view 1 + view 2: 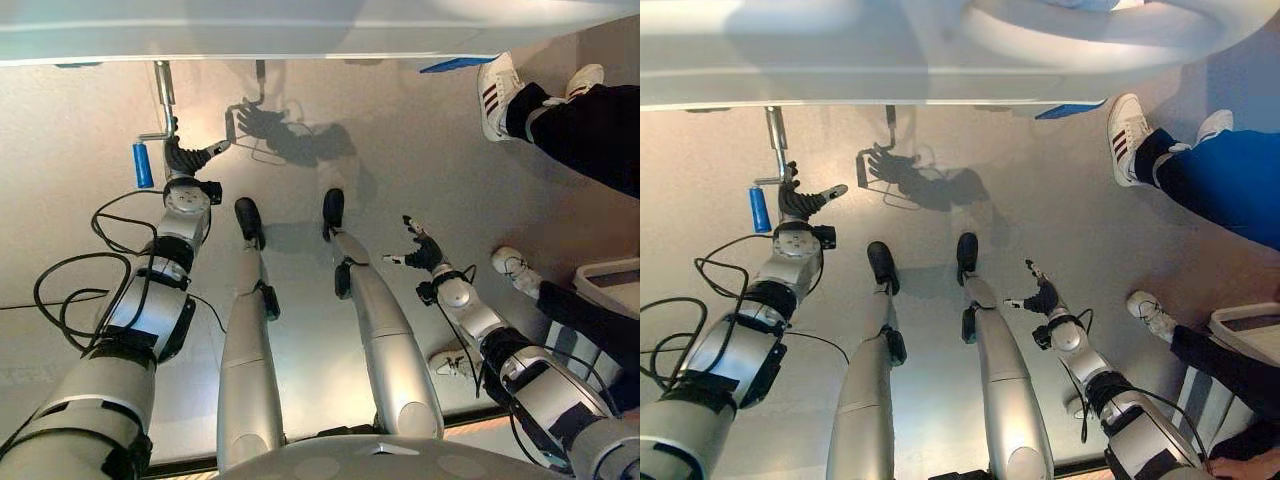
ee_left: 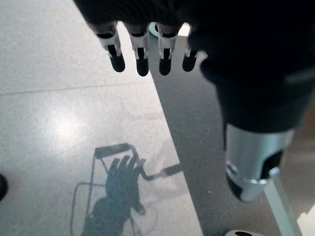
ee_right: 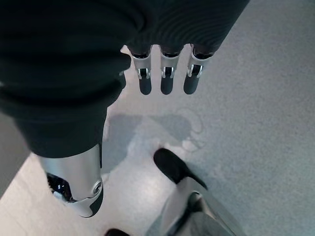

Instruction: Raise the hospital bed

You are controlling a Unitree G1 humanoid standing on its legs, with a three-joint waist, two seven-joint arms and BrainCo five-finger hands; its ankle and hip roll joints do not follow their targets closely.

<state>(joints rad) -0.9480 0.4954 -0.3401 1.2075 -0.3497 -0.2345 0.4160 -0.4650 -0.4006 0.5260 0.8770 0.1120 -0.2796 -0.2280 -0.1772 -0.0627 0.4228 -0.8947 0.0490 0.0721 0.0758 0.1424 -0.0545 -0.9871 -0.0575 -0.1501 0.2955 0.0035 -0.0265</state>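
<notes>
Left hand (image 1: 185, 158) reaches forward and down at the end of an extended arm, fingers (image 2: 141, 51) straight and relaxed, thumb apart, holding nothing. It sits just beside the crank handle (image 1: 143, 165), a blue grip on a silver bent rod that hangs under the hospital bed (image 1: 300, 30); hand and grip look close but apart, contact cannot be told. Bed edge runs across the far side of the head views, pale grey frame; the right eye view shows more of its rounded upper part. Left wrist view shows the hand's shadow on the floor (image 2: 59, 123) next to the shadow of a crank frame.

Right hand (image 1: 423, 250) hangs low over the floor, well apart from the bed, fingers (image 3: 167, 78) loosely spread and straight, thumb out, empty.

Far right: a person's legs in dark trousers with white shoes (image 1: 497, 92), and a grey bin (image 1: 610, 280), contents not visible.
</notes>
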